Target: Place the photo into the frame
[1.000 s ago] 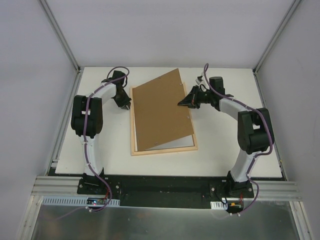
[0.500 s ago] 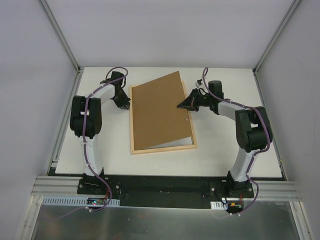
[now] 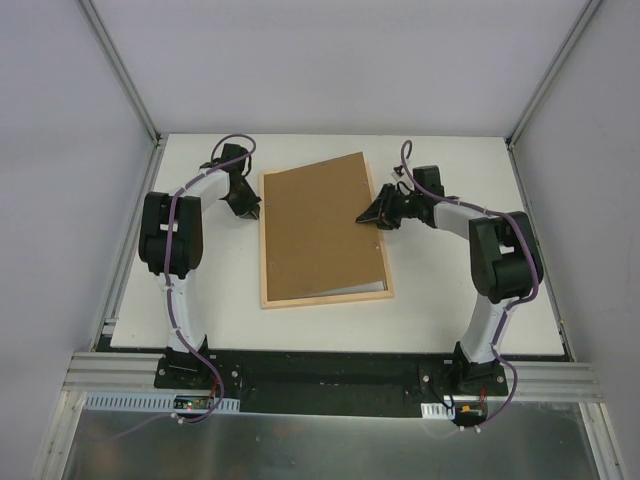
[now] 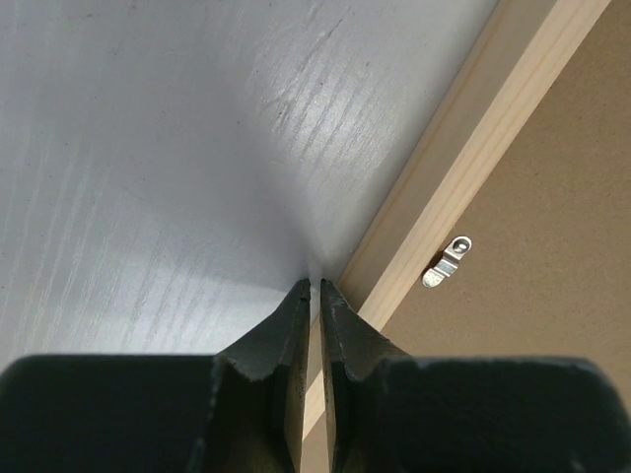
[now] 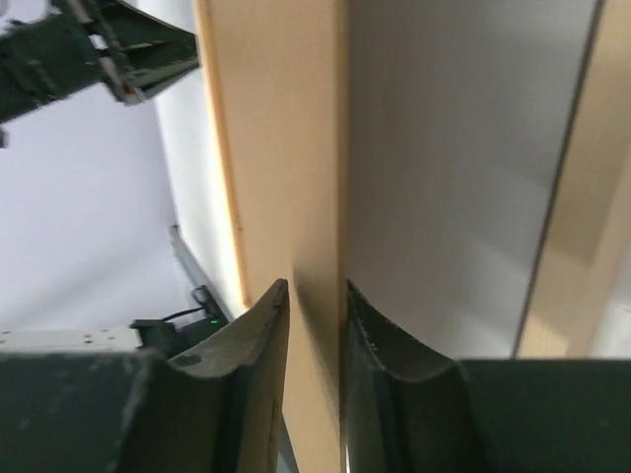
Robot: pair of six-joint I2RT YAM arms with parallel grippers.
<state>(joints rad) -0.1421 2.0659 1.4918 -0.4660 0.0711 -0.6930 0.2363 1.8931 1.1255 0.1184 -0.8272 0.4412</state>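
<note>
The light wood frame [image 3: 330, 298] lies flat on the white table. The brown backing board [image 3: 320, 225] lies slanted over it, with its right edge raised. My right gripper [image 3: 367, 215] is opening at that right edge; in the right wrist view the board [image 5: 286, 148] runs between the jaws. Under the board, a white strip of the photo [image 3: 358, 287] shows its reverse side; it also shows in the right wrist view [image 5: 463, 177]. My left gripper [image 3: 252, 212] is shut and empty, with its tips [image 4: 315, 286] at the outer left edge of the frame [image 4: 473, 148].
A small metal tab [image 4: 449, 261] sits on the backing board near the frame's left strip. The grey enclosure walls [image 3: 80, 150] stand close on both sides of the table [image 3: 450, 290]. The other arm [image 5: 89, 59] shows at the top left of the right wrist view.
My right gripper has lowered the raised right edge of the backing board, so the board lies flatter and more square over the frame. The left gripper has barely moved.
</note>
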